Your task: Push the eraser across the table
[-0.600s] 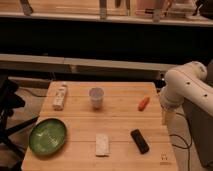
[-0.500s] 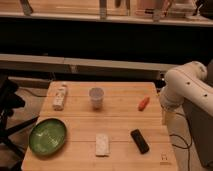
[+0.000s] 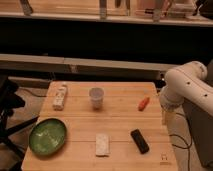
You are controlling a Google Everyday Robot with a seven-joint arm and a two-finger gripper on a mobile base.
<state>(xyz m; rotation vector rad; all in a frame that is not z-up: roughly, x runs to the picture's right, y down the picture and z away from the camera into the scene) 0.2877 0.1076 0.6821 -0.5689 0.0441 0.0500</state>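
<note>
Camera view: the counter [image 3: 120, 118] carries the eraser [image 3: 140, 141] lying flat in its near right quarter, with its long axis running obliquely from far-left to near-right. It lies just to the right of a pale speckled block [image 3: 102, 144] and does not touch it. The pincer [image 3: 164, 118] hangs at the counter's right edge beneath the white arm [image 3: 186, 89], farther back than the eraser and well apart from it. Whether it stands wide or narrow cannot be told. Other items noted: a green bowl [image 3: 48, 136] near left, a white bottle [image 3: 60, 96] far left, a cup [image 3: 96, 97] far centre, and a small orange object [image 3: 143, 103] far right. Assessment: the approach step is in hand, and the eraser is not yet contacted. The next move calls for lowering the pincer close beside the eraser and then sweeping it across bare wood. A leftward push would run the eraser into the pale block, so the line of travel needs choosing with care.
</note>
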